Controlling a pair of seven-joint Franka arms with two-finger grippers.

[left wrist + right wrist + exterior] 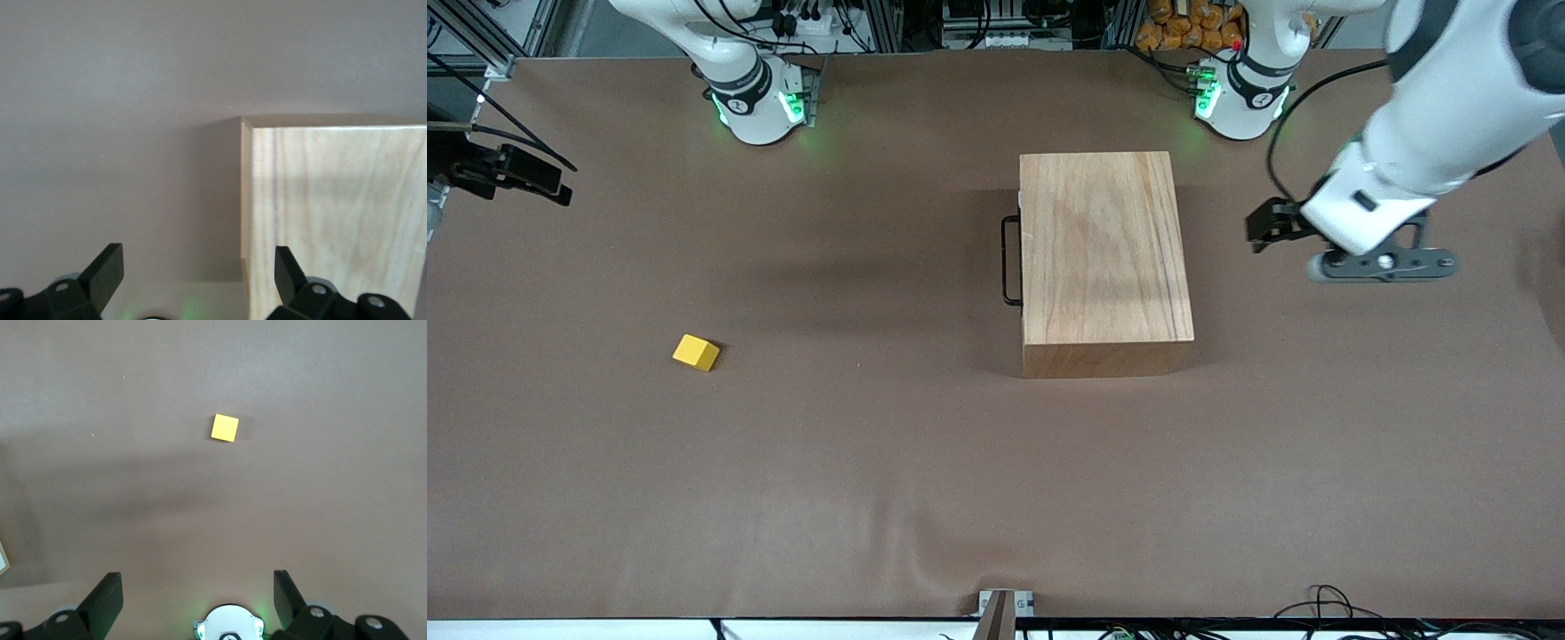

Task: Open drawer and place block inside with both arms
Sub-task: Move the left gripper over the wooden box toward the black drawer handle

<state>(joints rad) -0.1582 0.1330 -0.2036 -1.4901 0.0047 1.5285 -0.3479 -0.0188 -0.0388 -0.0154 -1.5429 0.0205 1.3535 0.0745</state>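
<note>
The wooden box [1103, 267] stands mid-table. Its drawer is shut, and the black wire handle [1010, 260] faces the right arm's end of the table. The yellow block [695, 353] lies on the mat toward the right arm's end, nearer to the front camera than the box. It also shows in the right wrist view [225, 428]. My left gripper [1264, 228] hangs open and empty beside the box at the left arm's end. The left wrist view shows it [198, 255] facing the box's plain side [333, 213]. My right gripper [197, 581] is open and empty high over its own base [229, 625], at the edge of the front view.
The brown mat [925, 480] covers the table. The two green-lit bases [758, 102] [1240, 98] stand at the edge farthest from the front camera. My black right gripper with its cables [507, 171] hangs at the right arm's end. A small clamp [1003, 604] is at the nearest edge.
</note>
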